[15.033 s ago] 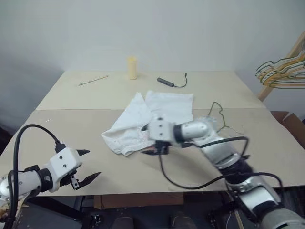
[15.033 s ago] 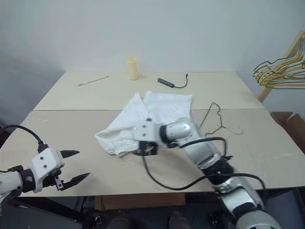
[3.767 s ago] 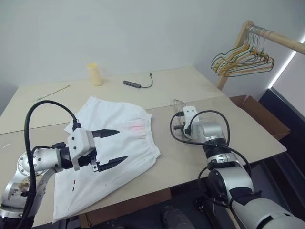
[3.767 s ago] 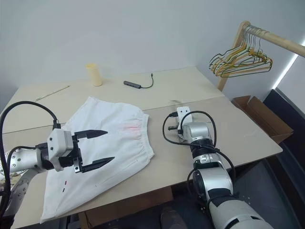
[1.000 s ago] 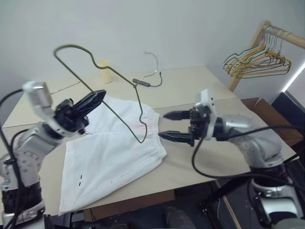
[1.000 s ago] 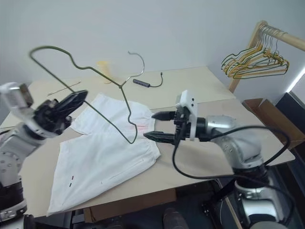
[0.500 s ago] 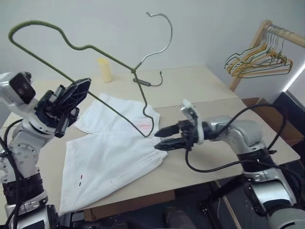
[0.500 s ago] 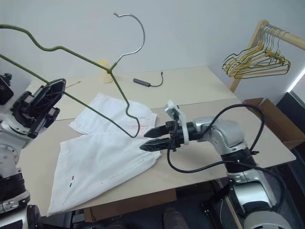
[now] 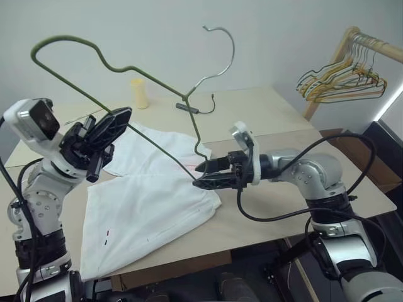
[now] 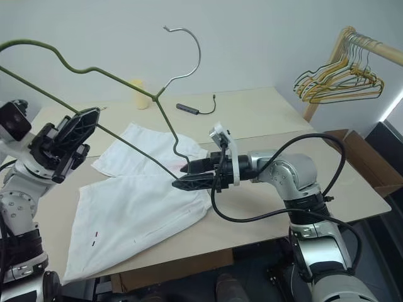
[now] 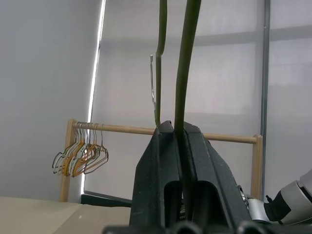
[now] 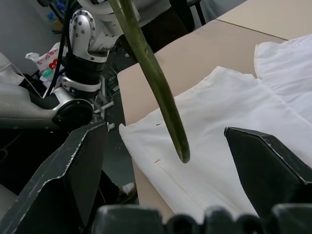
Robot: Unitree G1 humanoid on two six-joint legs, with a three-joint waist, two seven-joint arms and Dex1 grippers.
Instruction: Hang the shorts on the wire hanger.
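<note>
The wire hanger [image 9: 119, 68] is held up in the air over the table, olive body slanting, silvery hook [image 9: 221, 44] on top. My left gripper [image 9: 116, 119] is shut on its long lower wire, seen clamped between the fingers [image 11: 161, 146]. The white shorts [image 9: 148, 201] lie spread flat on the table, waistband toward my right arm. My right gripper [image 9: 199, 177] is open, level over the waistband edge, just below the hanger's lower bend [image 12: 178, 146], which hangs between its spread fingers [image 12: 78, 165] without touching.
A yellow cup [image 9: 140, 93] and a black dongle with its cable [image 9: 187, 107] stand at the table's back. A wooden rack [image 9: 371, 47] with several yellow and green hangers [image 9: 340, 78] is at the right, a cardboard box [image 9: 352, 148] below it.
My left gripper has tilted the hanger, so the hook has risen and the lower bend swung toward my right gripper. My right gripper has moved left over the waistband.
</note>
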